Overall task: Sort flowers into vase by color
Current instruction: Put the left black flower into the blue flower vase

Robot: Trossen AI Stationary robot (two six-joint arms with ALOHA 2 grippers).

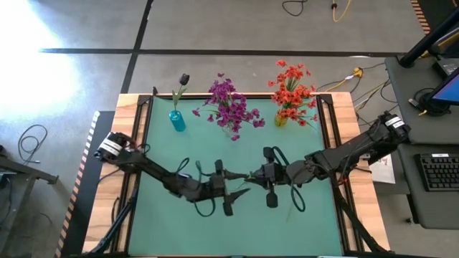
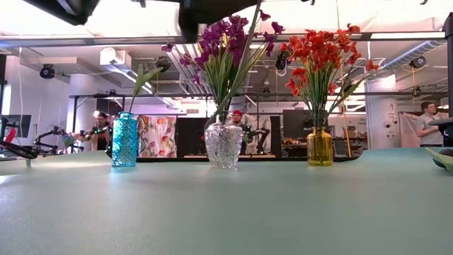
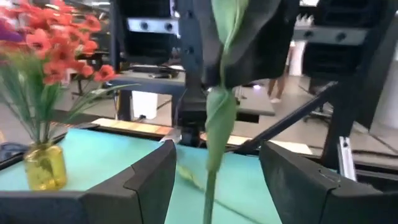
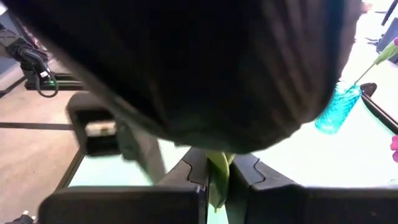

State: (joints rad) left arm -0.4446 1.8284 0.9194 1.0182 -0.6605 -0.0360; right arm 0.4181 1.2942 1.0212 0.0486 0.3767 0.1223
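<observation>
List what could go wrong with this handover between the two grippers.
1. The right gripper is shut on only the thin stem of the dark-bud flower; it might slip or twist.
2. The left gripper stands open around the stem; closing off-centre could bend it.
3. The blue vase is narrow and light-looking, so a misaimed insertion might tip it.

Vases: three on the green surface (image 1: 215, 229) — one teal glass vase (image 1: 177, 120), one clear cut-glass vase (image 2: 223, 145), one yellow glass vase (image 1: 280, 120)
Flower bunches: two — one magenta-purple cluster (image 1: 231, 104), one orange-red cluster (image 1: 292, 89)
Dark tulip-like buds standing in a vase: one (image 1: 184, 79)
Green flower stems held above the surface: one (image 3: 217, 118)
Robot arms: two
Grippers: two — left gripper (image 1: 240, 174), right gripper (image 1: 252, 174)
</observation>
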